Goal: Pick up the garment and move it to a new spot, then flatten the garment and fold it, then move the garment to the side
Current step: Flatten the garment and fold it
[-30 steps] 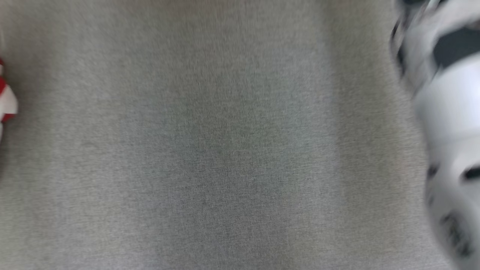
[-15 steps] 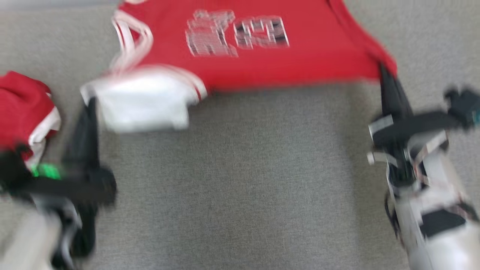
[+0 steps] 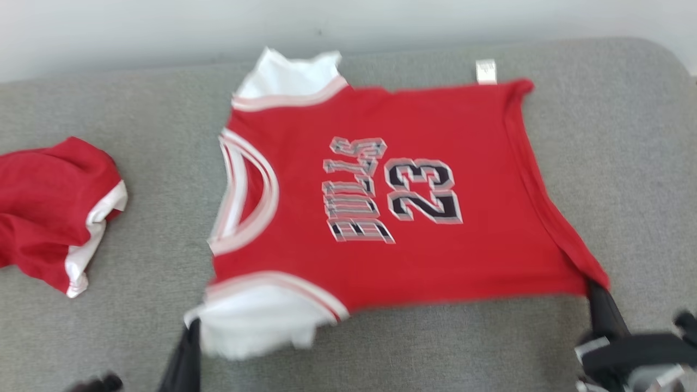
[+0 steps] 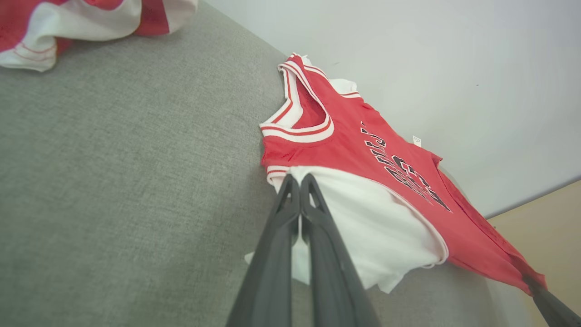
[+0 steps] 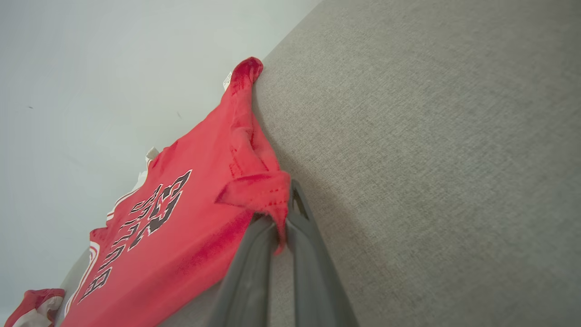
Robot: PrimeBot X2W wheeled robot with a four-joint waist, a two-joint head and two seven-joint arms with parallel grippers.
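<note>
The garment is a red jersey with black lettering and white sleeves, spread face-up on the grey cushion. My left gripper is shut on the near white sleeve corner; the left wrist view shows its tips pinched together at the sleeve's edge on the garment. My right gripper is shut on the near red hem corner. In the right wrist view that corner of the garment is bunched between its fingers. The cloth stretches taut between both grips.
A second red and white garment lies crumpled at the left, apart from the jersey. A pale wall runs along the cushion's far edge. The cushion's rounded corner is at the far right. Bare grey surface lies in front of the jersey.
The whole head picture has shifted, so the camera has moved; the jersey now shows in full. Both grippers hold the same corners as half a second ago.
</note>
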